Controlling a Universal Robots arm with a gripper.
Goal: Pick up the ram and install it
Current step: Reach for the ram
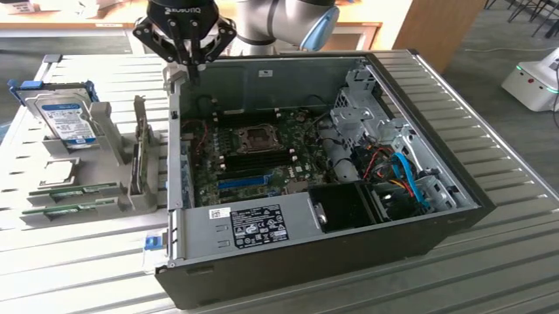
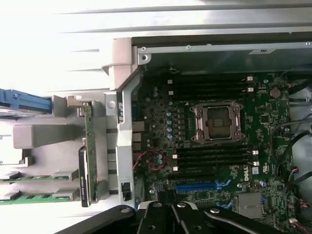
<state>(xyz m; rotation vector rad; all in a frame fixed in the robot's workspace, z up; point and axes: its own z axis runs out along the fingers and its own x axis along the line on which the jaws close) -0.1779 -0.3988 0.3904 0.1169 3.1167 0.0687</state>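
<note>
Right now my gripper [image 1: 190,70] hangs with its fingers pressed together on nothing. It sits at the upper left of the exterior view, above the back left corner of the open case [image 1: 349,261]. The ram [image 1: 74,191] stands on its long edge in the gray holder [image 1: 103,127] at the exterior view's left, beside a second stick [image 1: 65,209], well apart from me.

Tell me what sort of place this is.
Most likely a robotics lab or workshop: an open computer case sits on a ribbed metal table, a grey rack beside it holds a hard drive and ram sticks, and a robot arm hangs above.
</note>
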